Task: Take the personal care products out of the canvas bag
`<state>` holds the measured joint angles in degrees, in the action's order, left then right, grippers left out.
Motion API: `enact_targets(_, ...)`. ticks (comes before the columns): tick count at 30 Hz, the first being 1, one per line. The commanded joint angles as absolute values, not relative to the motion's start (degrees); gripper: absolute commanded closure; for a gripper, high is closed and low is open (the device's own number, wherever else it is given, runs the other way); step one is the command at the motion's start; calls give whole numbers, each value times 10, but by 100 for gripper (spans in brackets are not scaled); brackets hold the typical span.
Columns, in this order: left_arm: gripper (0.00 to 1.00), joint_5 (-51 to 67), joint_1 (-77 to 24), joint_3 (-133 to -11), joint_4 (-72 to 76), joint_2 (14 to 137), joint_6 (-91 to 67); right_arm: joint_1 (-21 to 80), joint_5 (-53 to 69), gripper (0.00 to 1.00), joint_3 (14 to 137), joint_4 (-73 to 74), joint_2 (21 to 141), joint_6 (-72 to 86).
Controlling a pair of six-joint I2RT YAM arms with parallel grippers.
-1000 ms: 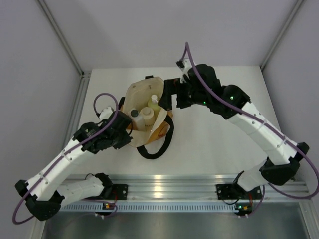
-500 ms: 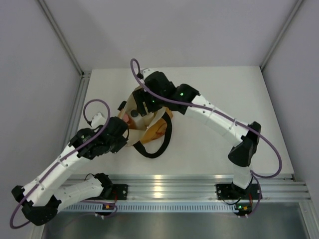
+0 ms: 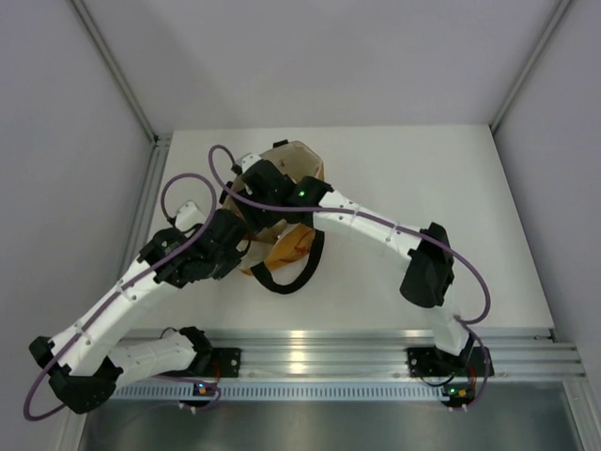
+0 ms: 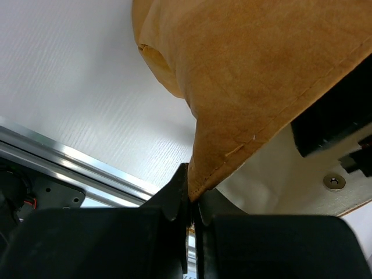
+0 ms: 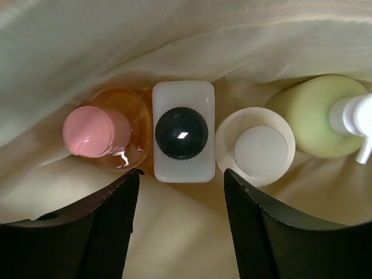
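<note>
**A:** Which step is the work at now?

**B:** The first bottle, I think. All four are inside the bag [image 3: 293, 246], which stands on the bench [image 3: 423, 169] a little toward 9 o'clock from its middle. None is out yet.

**A:** What do the hands do?

**B:** The left hand [image 4: 192, 203] is pinched tight on the tan rim of the bag, at about 7 o'clock of the bag in the top view. I judge that it holds the mouth open. The right hand [image 5: 181, 192] is down inside the bag and partly open. Its fingers [image 5: 110, 232] stand apart, and the gap is lined up with the white bottle [image 5: 182, 132] and a little wider than it. They do not touch it.

**A:** And the neighbours?

**B:** They make one row. The orange bottle [image 5: 96, 132] seems to touch the white one at its 9 o'clock. The beige bottle [image 5: 254, 145] is just beside it at 3 o'clock. The green bottle [image 5: 317, 122] comes after that, also toward 3 o'clock.

**A:** So what is the next move?

**B:** Probably the right hand goes lower, closes on the white bottle and lifts it straight up. The gaps are narrow, so the fingers must slip in without tipping the orange or the beige one.
</note>
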<state>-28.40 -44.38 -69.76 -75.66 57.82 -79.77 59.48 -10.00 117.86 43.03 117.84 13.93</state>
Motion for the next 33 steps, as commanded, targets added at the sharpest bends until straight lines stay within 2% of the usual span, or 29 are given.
enact_targets(1, 100, -316, -444, -723, -781, 585, -786, 600, -117, 41, 1193, 381, 1194, 125)
enact_targets(13, 100, -314, -444, -721, -750, 571, -763, 600, -140, 44, 1175, 359, 1247, 110)
enact_targets(19, 100, -317, -444, -728, -747, 572, -751, 598, -141, 51, 1174, 337, 1268, 104)
enact_targets(26, 100, -324, -444, -739, -748, 571, -743, 598, -149, 75, 1172, 333, 1260, 102)
enact_targets(28, 100, -325, -444, -744, -747, 572, -742, 598, -153, 86, 1172, 331, 1246, 100)
enact_targets(29, 100, -327, -444, -745, -747, 572, -740, 597, -154, 99, 1171, 330, 1240, 100)
enact_targets(33, 100, -332, -444, -749, -747, 572, -741, 601, -160, 100, 1176, 326, 1196, 97)
